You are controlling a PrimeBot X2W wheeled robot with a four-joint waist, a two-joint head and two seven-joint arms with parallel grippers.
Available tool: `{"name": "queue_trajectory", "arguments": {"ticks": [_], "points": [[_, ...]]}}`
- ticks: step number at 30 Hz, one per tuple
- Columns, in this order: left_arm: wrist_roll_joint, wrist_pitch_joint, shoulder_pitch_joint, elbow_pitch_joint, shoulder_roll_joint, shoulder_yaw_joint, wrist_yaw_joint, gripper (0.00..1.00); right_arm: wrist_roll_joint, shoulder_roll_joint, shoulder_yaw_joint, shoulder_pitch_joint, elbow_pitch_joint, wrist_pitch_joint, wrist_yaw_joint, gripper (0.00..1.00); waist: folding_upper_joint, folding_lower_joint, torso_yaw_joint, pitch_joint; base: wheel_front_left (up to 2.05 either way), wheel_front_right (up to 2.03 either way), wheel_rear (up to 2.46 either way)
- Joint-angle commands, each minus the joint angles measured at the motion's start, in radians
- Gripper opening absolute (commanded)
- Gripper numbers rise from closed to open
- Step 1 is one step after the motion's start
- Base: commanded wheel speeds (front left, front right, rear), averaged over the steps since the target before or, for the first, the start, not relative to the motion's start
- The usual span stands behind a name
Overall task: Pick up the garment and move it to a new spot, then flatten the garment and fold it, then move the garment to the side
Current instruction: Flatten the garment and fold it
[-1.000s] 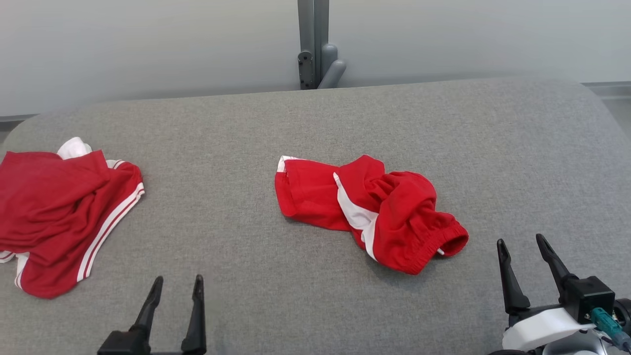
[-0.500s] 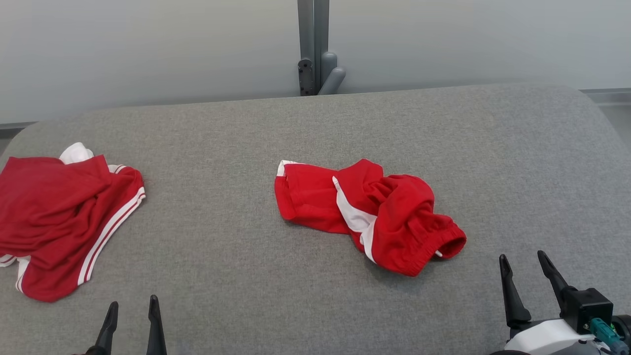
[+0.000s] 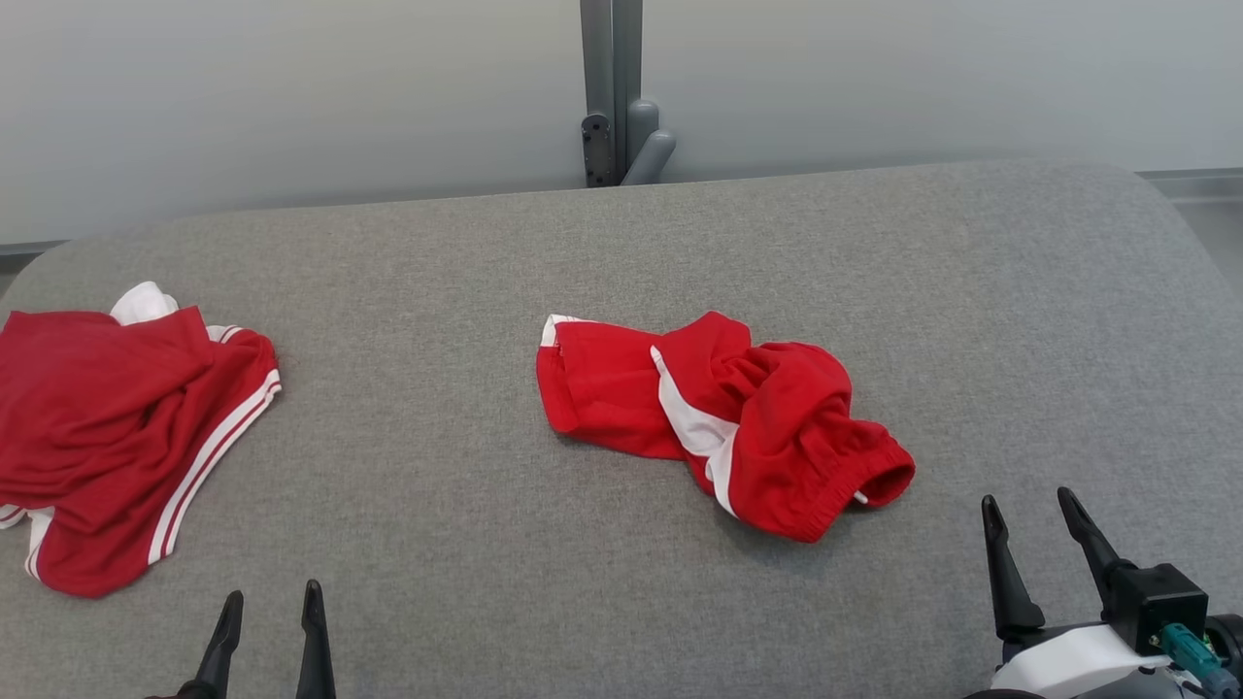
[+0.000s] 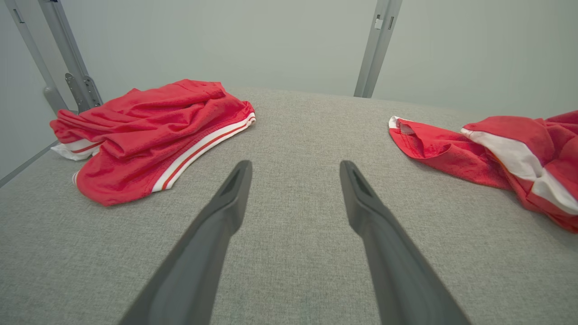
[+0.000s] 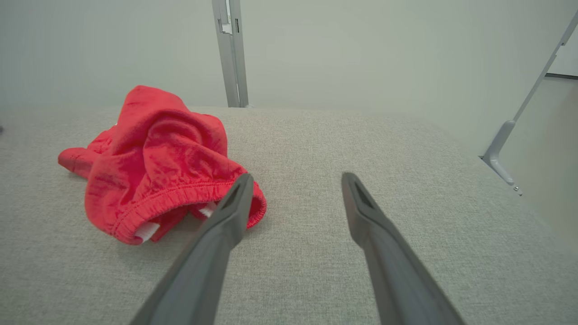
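Since the crumpled red shorts (image 3: 738, 417) have yet to be lifted, the step in hand looks to be the first pick-up. It would go best with a pinch on a firm edge, the waistband or the hem, rather than on the loose bunch in the middle, so that the cloth hangs open when raised. Starting at the left, a second pair of red shorts (image 3: 107, 427) with white stripes lies ahead and to the left of the left gripper (image 3: 272, 590), whose jaws stand spread wide with nothing between them, over bare grey table (image 3: 466, 544). The crumpled shorts lie ahead and well to the right of those jaws, flat hem end nearest. For the right gripper (image 3: 1027, 495), likewise spread and empty, the shorts lie just ahead and to the left, the gathered waistband near its left finger but apart from it
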Motion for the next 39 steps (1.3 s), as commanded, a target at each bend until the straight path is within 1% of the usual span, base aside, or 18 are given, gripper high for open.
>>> {"name": "queue_trajectory", "arguments": {"ticks": [1,12,16,19,22,25,29,34,38,39], "points": [[0.006,-0.001,-0.01,0.004,0.0,0.007,-0.003,1.0,-0.003,-0.001,0.002,-0.002,-0.006,-0.001,-0.001,1.0,0.0,0.0,-0.001,0.0,0.0,0.0,0.0],[0.006,-0.001,-0.021,0.014,-0.003,0.012,-0.012,1.0,0.001,-0.001,0.008,-0.01,-0.016,-0.001,-0.001,1.0,0.0,0.0,-0.008,0.007,0.0,0.0,0.0],[-0.003,0.0,-0.047,0.015,-0.003,-0.005,-0.015,1.0,0.006,-0.008,0.021,-0.028,-0.019,-0.001,-0.001,1.0,0.0,0.0,-0.036,0.02,0.0,0.0,0.0],[0.007,-0.001,-0.098,0.018,-0.004,-0.043,-0.016,1.0,0.008,-0.011,0.035,-0.042,-0.025,-0.001,-0.001,1.0,0.0,0.0,-0.069,0.038,0.0,0.0,0.0],[0.011,0.0,-0.179,0.04,0.004,-0.113,-0.017,1.0,0.012,-0.015,0.043,-0.059,-0.033,-0.001,-0.001,1.0,0.0,0.0,-0.111,0.062,0.0,0.0,0.0],[-0.003,0.003,-0.298,0.082,0.028,-0.219,-0.017,1.0,0.02,-0.015,0.043,-0.079,-0.043,-0.001,-0.001,1.0,0.0,0.0,-0.153,0.102,0.0,0.0,0.0],[-0.028,0.052,-0.503,0.163,0.083,-0.38,-0.018,1.0,0.032,-0.01,0.041,-0.109,-0.054,-0.001,-0.001,1.0,0.0,0.0,-0.202,0.183,0.0,0.0,0.0],[-0.075,0.135,-0.754,0.318,0.171,-0.551,-0.016,1.0,0.042,-0.001,0.046,-0.151,-0.054,-0.001,-0.001,1.0,0.0,0.0,-0.262,0.269,0.0,0.0,0.0],[-0.122,0.171,-0.888,0.442,0.232,-0.703,-0.017,1.0,0.05,0.008,0.044,-0.17,-0.045,-0.001,-0.001,1.0,0.0,0.0,-0.304,0.302,0.0,0.0,0.0],[-0.122,0.171,-0.888,0.442,0.232,-0.703,-0.017,1.0,0.05,0.008,0.044,-0.17,-0.045,-0.001,-0.001,1.0,0.0,0.0,-0.304,0.302,0.0,0.0,0.0]]}}
